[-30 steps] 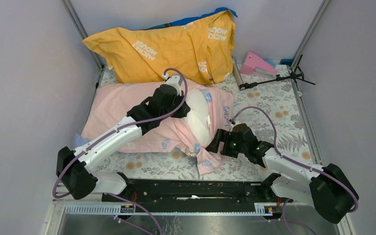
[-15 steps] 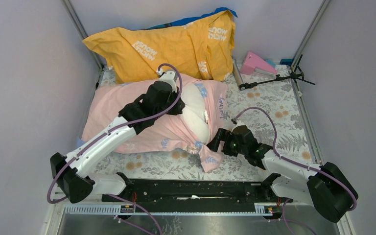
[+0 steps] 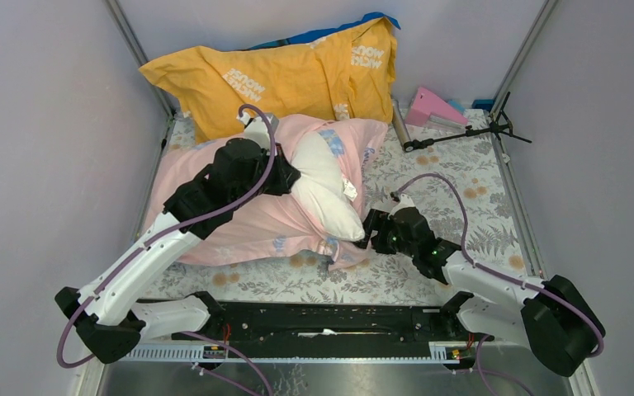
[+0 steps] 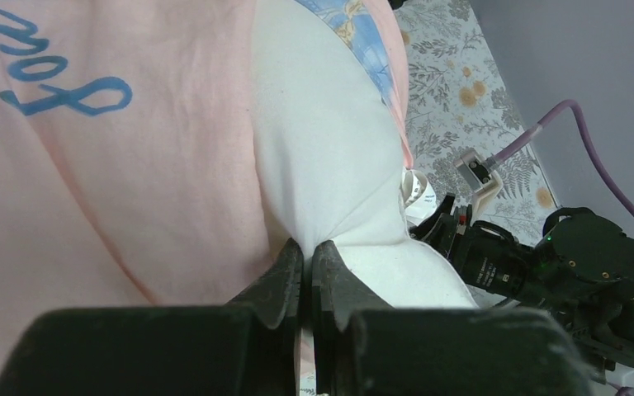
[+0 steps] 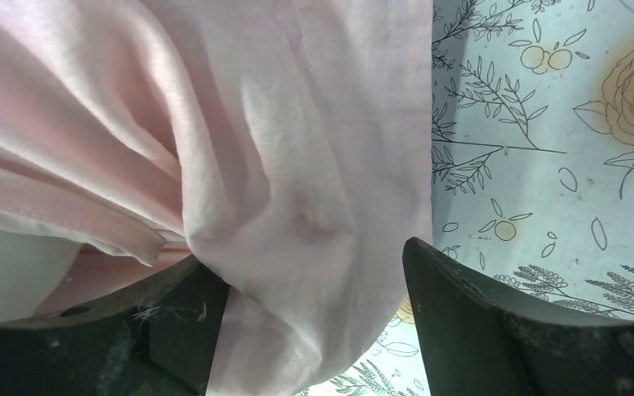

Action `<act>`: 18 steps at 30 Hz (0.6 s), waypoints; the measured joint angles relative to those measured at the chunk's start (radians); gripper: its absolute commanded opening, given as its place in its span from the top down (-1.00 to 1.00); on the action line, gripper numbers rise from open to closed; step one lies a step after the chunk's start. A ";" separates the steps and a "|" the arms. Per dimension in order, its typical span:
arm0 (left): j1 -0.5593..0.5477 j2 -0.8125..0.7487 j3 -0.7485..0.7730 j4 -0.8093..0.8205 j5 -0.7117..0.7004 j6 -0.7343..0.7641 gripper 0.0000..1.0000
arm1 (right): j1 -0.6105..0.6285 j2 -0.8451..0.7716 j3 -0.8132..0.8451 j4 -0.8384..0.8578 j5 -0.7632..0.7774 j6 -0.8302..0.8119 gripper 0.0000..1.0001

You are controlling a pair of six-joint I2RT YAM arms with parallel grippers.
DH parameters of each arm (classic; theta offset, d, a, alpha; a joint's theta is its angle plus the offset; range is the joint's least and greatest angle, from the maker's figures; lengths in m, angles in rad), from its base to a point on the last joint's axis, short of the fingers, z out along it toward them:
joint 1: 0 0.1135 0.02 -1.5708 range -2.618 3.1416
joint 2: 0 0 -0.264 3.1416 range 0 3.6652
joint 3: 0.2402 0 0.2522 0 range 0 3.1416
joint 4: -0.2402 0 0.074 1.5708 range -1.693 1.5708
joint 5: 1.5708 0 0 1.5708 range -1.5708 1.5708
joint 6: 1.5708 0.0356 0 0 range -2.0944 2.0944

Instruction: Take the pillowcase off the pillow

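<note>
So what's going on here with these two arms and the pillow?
Two robot arms are working a pink pillowcase off a white pillow on the flowered table. The left gripper is shut, pinching the bare end of the pillow. The right gripper is open with a fold of the pillowcase between its jaws. Most of the pillow is covered.

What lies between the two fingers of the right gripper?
A fold of the pink pillowcase fills the gap of the right gripper; the right wrist view shows it.

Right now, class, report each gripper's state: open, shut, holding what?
Left gripper: shut, pinching the plump white pillow.
Right gripper: open, thin pale pink fabric pillowcase lying between its jaws, not clamped.
</note>
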 measured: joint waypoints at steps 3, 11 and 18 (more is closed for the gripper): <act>0.002 -0.001 0.000 0.000 0.017 0.000 1.00 | 0.000 -0.028 0.000 -0.017 0.004 -0.030 -0.63; 0.006 -0.052 -0.054 0.048 0.087 -0.003 1.00 | -0.002 -0.235 0.054 -0.208 0.031 -0.197 -0.94; 0.008 -0.076 -0.160 0.090 0.179 -0.008 1.00 | -0.004 -0.500 0.129 -0.296 0.138 -0.328 -0.95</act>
